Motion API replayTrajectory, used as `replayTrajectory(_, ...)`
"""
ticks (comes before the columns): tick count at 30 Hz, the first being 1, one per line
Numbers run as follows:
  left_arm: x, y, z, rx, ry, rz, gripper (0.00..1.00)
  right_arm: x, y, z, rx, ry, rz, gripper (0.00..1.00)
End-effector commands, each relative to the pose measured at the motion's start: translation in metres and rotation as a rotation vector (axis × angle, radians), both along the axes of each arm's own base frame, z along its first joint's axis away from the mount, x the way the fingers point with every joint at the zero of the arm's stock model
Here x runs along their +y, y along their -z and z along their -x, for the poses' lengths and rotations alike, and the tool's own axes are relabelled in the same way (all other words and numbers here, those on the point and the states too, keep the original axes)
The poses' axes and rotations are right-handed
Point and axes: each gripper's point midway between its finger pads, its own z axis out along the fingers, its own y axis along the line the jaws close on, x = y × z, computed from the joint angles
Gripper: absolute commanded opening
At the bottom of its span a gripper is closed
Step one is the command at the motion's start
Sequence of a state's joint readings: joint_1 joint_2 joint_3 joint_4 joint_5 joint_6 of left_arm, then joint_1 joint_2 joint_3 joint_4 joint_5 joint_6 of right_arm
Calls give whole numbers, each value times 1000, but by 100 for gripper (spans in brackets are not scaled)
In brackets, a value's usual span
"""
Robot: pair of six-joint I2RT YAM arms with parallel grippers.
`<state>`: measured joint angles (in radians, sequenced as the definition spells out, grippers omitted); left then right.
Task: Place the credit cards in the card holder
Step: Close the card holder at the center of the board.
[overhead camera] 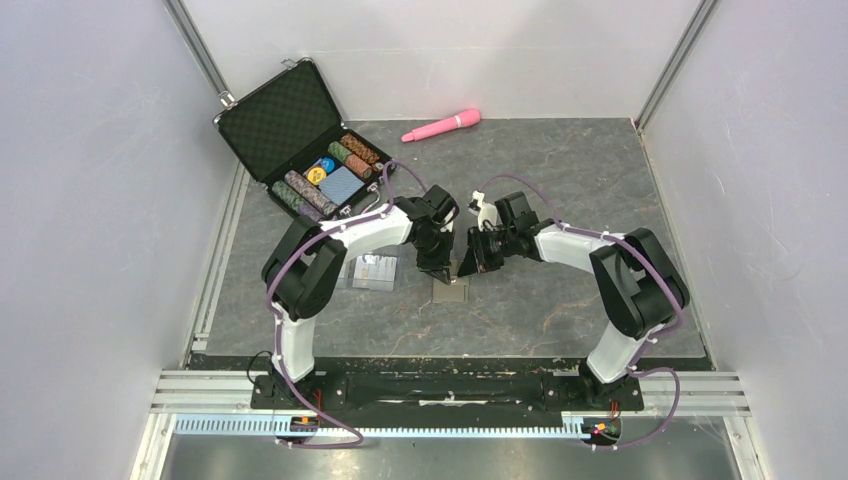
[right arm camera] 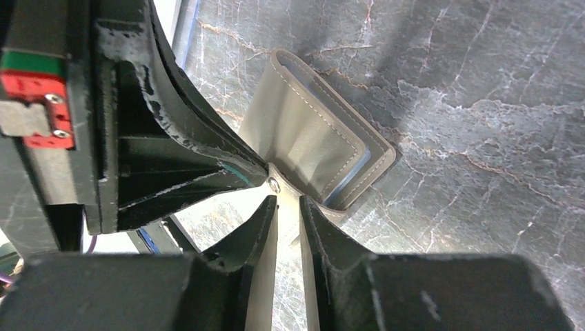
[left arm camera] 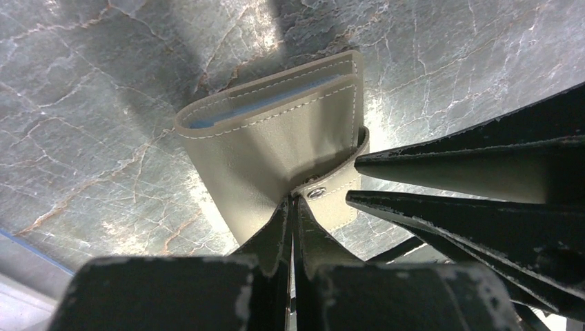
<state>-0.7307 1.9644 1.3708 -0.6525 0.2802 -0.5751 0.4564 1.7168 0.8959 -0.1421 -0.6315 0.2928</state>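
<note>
The robot is working on opening the holder [left arm camera: 276, 138]. No card goes in yet.

The left gripper [left arm camera: 292, 207] has its jaws shut at the snap end of the holder's tab. I cannot tell if the far edge of the holder touches the table [left arm camera: 103, 103].

The holder is folded over. A thin strip of blue shows inside its far edge. Its tab [left arm camera: 324, 200], with a small round snap, sticks out at the side next to the left gripper.

The right gripper [right arm camera: 283, 207] is just beside the holder, at the tab. Its jaws are a little apart, and the tab sits between them. I cannot tell if they pinch the tab or just stand around it.

The cards [overhead camera: 375, 272] lie flat on the table, a short way from the holder on the left arm's side. A black case [overhead camera: 300, 140] stands open far behind the holder.

I think the next move is to pull the tab away and fold the holder open so the blue slots show. That needs a soft, slow pull. If the tab slips out, the holder may flop shut. After that, one gripper has to let go and pick up a card.
</note>
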Motion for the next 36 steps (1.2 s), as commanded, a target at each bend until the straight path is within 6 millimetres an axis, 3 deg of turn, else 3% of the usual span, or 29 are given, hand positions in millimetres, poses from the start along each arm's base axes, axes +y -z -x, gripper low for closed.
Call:
replayTrajectory(1,5,8,-1,-19,40,-35,2,12,-14,-15,-50,-10,-35,20)
replayTrajectory(12,-4,-15,-9,-67,52,16,2,19,-9,-44,-58,35,1,21)
replayTrajectory(19,-18,-35,-17,-72,31,117,2,-2,30,-24,25,32,122,12)
replayTrajectory(24,-19,-48,-26,-82,-5,170,2,-8,37,-19,40,37,149,10)
replayTrajectory(36,-9,-33,-23,-47,-30,161,2,-6,35,-20,43,30,141,10)
